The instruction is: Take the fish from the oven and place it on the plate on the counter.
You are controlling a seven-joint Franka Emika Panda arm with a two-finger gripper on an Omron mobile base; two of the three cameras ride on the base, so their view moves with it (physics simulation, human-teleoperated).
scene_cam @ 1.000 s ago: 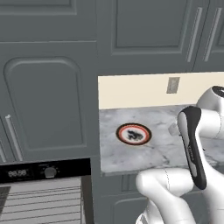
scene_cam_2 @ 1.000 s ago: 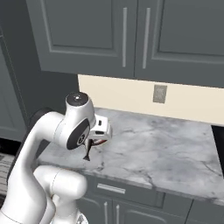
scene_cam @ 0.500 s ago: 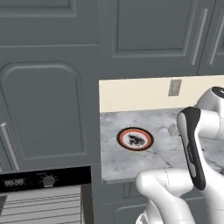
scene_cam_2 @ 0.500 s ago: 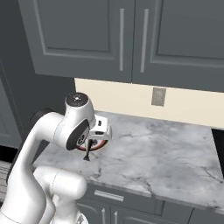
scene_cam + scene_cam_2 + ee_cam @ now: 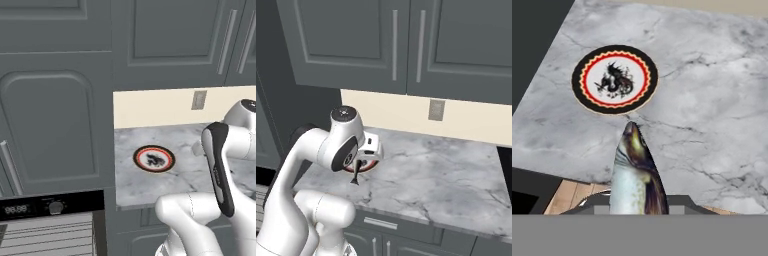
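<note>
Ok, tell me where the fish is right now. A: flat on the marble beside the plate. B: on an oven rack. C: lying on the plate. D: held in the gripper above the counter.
D: the fish hangs from the gripper over the counter, short of the plate, which holds nothing.

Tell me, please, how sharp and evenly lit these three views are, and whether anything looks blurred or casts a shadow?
Left base view: flat, even light, the plate crisp on the counter, no glare. Right base view: soft shading under the cabinets, the hanging fish small and dark. Hand view: the fish up close looks slightly soft, the marble veins beyond clear; no cast shadow that I can make out.
</note>
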